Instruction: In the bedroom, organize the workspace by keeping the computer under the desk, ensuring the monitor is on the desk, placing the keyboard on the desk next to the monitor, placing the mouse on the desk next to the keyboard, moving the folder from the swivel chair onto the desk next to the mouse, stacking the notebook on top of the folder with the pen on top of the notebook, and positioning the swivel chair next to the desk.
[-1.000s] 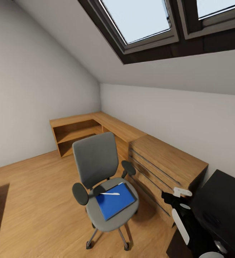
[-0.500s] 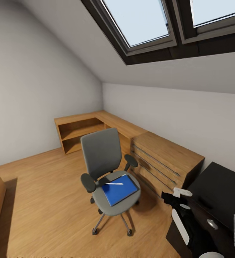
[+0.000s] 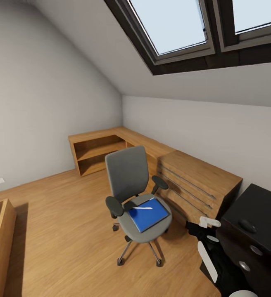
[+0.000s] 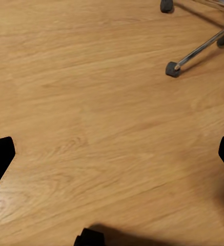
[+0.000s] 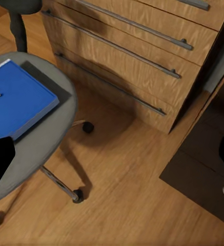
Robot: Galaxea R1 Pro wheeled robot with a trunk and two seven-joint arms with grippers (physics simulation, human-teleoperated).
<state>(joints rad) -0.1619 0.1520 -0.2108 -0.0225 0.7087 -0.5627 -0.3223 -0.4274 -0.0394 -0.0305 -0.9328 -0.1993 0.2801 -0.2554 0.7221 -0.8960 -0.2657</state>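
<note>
The blue folder (image 3: 148, 215) lies flat on the seat of the swivel chair (image 3: 128, 173), and the little white pen (image 3: 142, 208) rests on top of it, near the back edge. The folder looks thin, bright and neat. It sits off to the left of your right tool (image 3: 205, 225), close by but not touching. In the right wrist view you see a corner of the folder (image 5: 14, 100) out past one finger, with bare floor right ahead of the right tool (image 5: 112, 159). That tool is spread wide and holds nothing. Your left tool (image 4: 112, 154) is wide too and empty, and it points down at the wood floor (image 4: 91, 102), with a chair wheel (image 4: 172, 69) a bit ahead of it. What just changed is the whole picture: it slid over, so your robot moved, not the chair. Now the chair looks a bit smaller and more of the black counter (image 3: 259, 206) shows on the right of your right tool. I think that helps, because you can now see both the folder and the place it must go. The wooden drawers (image 3: 193, 181) stand just ahead of the right tool, between the chair and the counter.
</note>
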